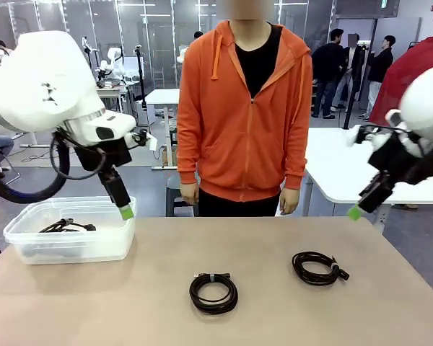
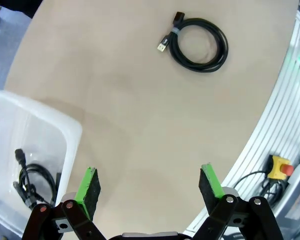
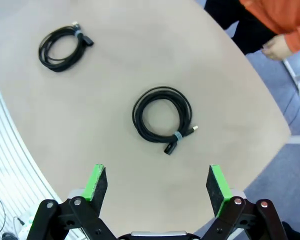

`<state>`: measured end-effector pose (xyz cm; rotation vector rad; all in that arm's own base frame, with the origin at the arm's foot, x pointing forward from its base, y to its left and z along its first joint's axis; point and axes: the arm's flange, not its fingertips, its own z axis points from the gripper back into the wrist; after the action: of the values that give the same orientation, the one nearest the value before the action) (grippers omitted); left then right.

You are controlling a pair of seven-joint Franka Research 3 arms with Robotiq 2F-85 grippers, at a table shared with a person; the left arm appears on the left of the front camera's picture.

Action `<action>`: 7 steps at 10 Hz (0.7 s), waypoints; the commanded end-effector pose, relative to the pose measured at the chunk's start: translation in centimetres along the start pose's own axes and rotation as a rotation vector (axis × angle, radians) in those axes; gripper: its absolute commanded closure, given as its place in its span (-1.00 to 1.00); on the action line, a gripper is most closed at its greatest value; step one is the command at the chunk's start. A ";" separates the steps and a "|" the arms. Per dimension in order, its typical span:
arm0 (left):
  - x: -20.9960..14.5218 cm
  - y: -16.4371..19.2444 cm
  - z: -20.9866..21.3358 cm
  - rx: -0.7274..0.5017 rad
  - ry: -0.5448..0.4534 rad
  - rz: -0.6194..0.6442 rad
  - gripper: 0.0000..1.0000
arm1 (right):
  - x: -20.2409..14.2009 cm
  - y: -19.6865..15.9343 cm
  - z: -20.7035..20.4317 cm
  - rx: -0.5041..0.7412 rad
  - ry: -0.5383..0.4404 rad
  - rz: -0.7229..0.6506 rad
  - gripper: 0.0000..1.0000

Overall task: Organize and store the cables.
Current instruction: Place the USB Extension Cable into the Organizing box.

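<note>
Two coiled black cables lie on the tan table: one at the front middle (image 1: 213, 292) and one to its right (image 1: 317, 268). A third cable (image 1: 68, 225) lies inside the clear plastic bin (image 1: 29, 249) at the left. My left gripper (image 1: 126, 211) hangs open and empty just above the bin's right rim. In the left wrist view the left gripper (image 2: 150, 187) is over bare table, with a coil (image 2: 197, 37) far ahead and the bin (image 2: 40, 120) beside it. My right gripper (image 1: 355, 213) is open and raised over the table near its right edge. The right gripper (image 3: 157, 185) looks down on both coils (image 3: 162, 119) (image 3: 62, 45).
A person in an orange hoodie (image 1: 244, 115) stands at the table's far edge, hands (image 3: 277, 47) hanging at their sides. The table's curved edge and a ribbed metal frame (image 2: 280, 130) run close under both wrist views. A yellow box with a red button (image 2: 278, 167) sits below the table's edge.
</note>
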<state>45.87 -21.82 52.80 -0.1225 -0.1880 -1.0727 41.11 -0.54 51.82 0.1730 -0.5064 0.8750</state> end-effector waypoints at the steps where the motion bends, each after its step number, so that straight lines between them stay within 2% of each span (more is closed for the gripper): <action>1: 1.5 0.9 -1.2 -0.013 -0.011 -0.041 -1.00 | -2.7 0.7 2.0 -0.047 -0.071 -0.042 -1.00; 2: 1.9 0.9 -1.8 -0.017 -0.018 -0.082 -1.00 | -4.1 0.0 3.4 -0.052 -0.087 -0.078 -1.00; 4: 1.2 1.2 -1.8 -0.023 -0.054 -0.060 -1.00 | -6.3 -1.1 5.1 -0.023 -0.115 -0.117 -1.00; 7: 0.2 0.9 -3.0 -0.050 -0.038 -0.082 -1.00 | -6.4 -2.1 7.5 -0.001 -0.095 -0.078 -1.00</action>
<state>47.63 -22.47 50.40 -0.1520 -0.1922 -1.1254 36.61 -8.52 54.16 0.2322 -0.6130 0.7387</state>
